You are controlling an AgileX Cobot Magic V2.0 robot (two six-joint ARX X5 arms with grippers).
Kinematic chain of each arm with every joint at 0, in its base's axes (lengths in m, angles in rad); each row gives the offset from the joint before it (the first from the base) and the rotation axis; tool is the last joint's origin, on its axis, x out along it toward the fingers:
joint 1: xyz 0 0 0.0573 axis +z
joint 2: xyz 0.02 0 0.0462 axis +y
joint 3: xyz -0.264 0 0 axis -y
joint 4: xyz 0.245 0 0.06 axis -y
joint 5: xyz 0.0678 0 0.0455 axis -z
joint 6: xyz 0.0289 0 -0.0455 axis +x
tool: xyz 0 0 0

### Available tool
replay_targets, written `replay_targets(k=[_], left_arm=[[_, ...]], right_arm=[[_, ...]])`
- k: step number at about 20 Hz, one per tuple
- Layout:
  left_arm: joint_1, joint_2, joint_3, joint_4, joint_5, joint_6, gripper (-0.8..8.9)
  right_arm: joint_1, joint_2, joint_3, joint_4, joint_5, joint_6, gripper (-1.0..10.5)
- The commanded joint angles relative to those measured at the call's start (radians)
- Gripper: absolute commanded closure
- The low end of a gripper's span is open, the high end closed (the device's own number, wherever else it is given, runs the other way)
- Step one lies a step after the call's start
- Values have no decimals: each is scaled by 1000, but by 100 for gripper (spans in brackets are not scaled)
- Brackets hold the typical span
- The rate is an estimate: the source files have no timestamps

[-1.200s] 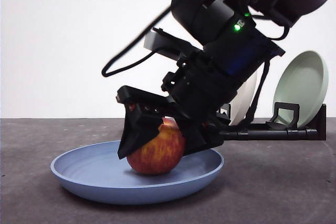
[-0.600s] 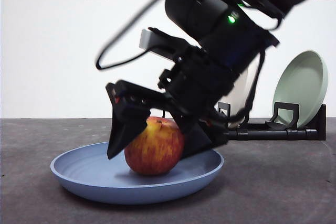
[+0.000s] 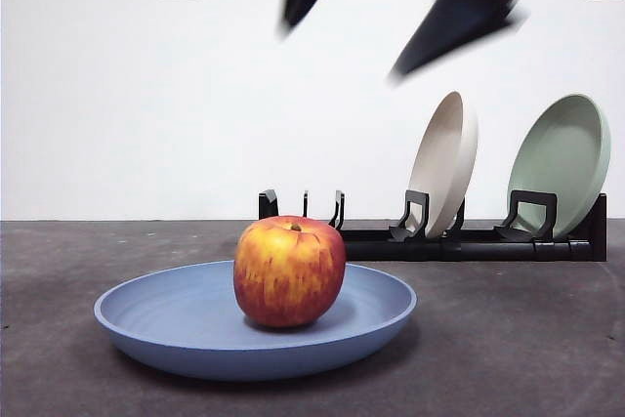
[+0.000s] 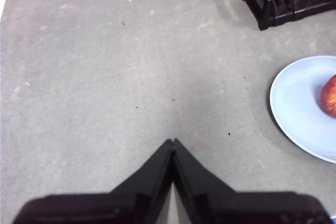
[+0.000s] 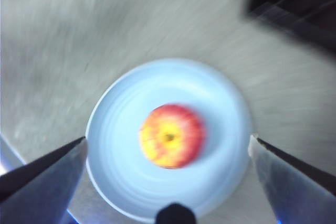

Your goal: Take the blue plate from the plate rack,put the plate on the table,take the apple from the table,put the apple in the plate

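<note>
Apple (image 3: 289,271): upright at centre of blue plate (image 3: 146,314), plate flat on counter (image 3: 518,339), forward of plate rack (image 3: 469,241); placement looks complete. Right hand (image 5: 168,150): jaws spread wide, empty, high above apple; half a second ago straddling it. Left hand (image 4: 172,141): pressed closed, empty, parked aside over bare counter.

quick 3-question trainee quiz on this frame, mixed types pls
1. True or false: the apple sits inside the blue plate.
2. How many plates stand in the plate rack? A) one B) two C) three
3. Fill in: the right gripper is high above the apple, its jaws ____.

Key: 1 true. 2 B, the beige plate and the pale green plate. 3 open; the left gripper waits, shut, over the table.
</note>
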Motion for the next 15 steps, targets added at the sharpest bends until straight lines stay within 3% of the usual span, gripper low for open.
replay_targets(k=[1,3,8,14,15], left_arm=[[4,22,-7,4,-6,12,816],[4,51,-7,4,-6,12,816],[5,130,-7,4,-4,12,816],[68,159,-8,4,2,13,816],[102,158,-8,4,-6,78,817]], right_arm=[[1,-114,23,-76,76,-6,949],[1,-187,28,-100,143,-5,945],[0,-240,28,-103,211,-6,945],[0,-231,28,-192,227,-6,945],[0,-231,28,-215,227,-6,945]])
